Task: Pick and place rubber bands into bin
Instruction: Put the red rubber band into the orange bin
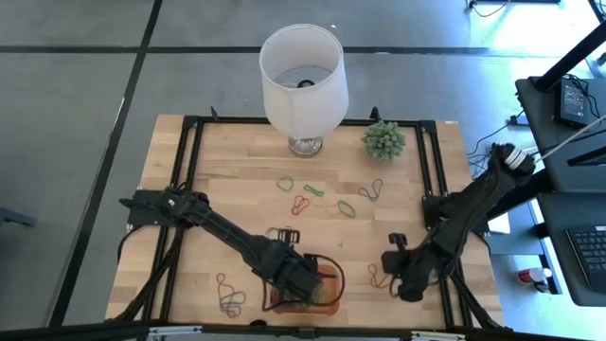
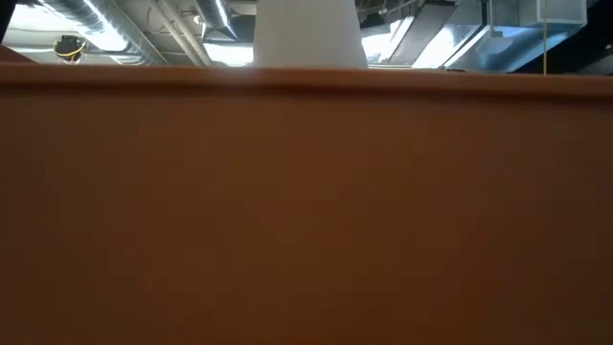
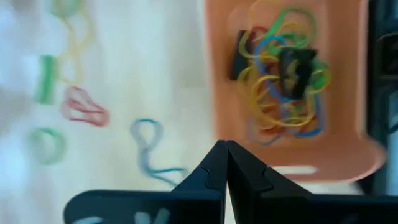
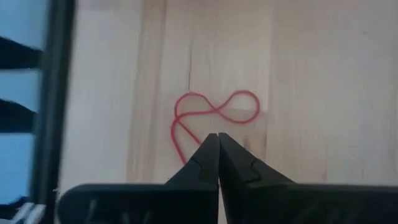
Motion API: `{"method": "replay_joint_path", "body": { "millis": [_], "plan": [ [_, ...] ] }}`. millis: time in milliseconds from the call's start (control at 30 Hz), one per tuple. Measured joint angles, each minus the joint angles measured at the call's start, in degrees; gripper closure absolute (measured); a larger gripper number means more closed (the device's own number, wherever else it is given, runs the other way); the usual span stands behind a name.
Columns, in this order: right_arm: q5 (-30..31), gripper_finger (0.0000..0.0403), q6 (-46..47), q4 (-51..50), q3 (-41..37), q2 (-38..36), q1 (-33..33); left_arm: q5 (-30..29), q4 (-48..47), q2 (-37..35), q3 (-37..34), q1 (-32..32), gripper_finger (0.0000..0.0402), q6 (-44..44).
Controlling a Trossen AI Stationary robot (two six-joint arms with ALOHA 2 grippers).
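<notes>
I have a tangle of rubber bands (image 3: 280, 74) in the bin (image 3: 348, 155) just ahead of my left gripper (image 3: 226, 163), pinched shut, empty. Right gripper (image 4: 217, 155) is closed above a red band (image 4: 214, 115); several remain scattered.

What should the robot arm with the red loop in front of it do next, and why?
Probably open the right end effector and lower it to grasp the red band. Its fingers are shut, with the red rubber band running in under the tips, but the band isn't held yet. The bin already holds a pile of bands, and the left end effector is shut beside it.
</notes>
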Motion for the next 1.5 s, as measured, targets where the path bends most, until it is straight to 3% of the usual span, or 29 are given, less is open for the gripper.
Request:
{"method": "replay_joint_path", "body": {
  "millis": [167,300,567,833,967,1200,1333,1500],
  "plan": [
    [-0.4,0.0379,1.1,-3.9,6.3,8.5,0.0,-3.0,0.7,-4.9,-3.7,0.1,0.04,7.8],
    [-2.7,0.0346,4.3,-4.8,9.8,13.4,0.0,-3.7,4.5,-11.1,-12.0,0.5,0.04,11.4],
    [-3.0,0.0271,13.3,-4.2,13.1,20.9,-0.1,-0.7,23.9,-28.4,-39.6,2.2,0.04,13.7],
    [-2.2,0.0223,21.9,-4.5,13.5,24.7,-0.1,0.3,42.1,-47.1,-66.2,3.6,0.04,6.4],
    [-2.1,0.0251,24.3,-4.7,13.4,25.4,-0.1,-0.9,50.3,-56.1,-77.6,3.5,0.04,2.0],
    [-1.8,0.039,26.6,-6.0,13.8,25.5,-0.1,-2.8,59.8,-68.4,-91.5,3.4,0.04,-2.6],
    [-3.3,0.0393,26.5,-14.2,18.3,25.2,-0.2,-5.6,60.3,-72.1,-94.6,3.4,0.04,-4.5],
    [0.4,0.0399,23.9,-26.2,29.3,23.3,-0.2,-8.0,60.5,-73.6,-95.7,3.5,0.04,-6.3]
  ]
}}
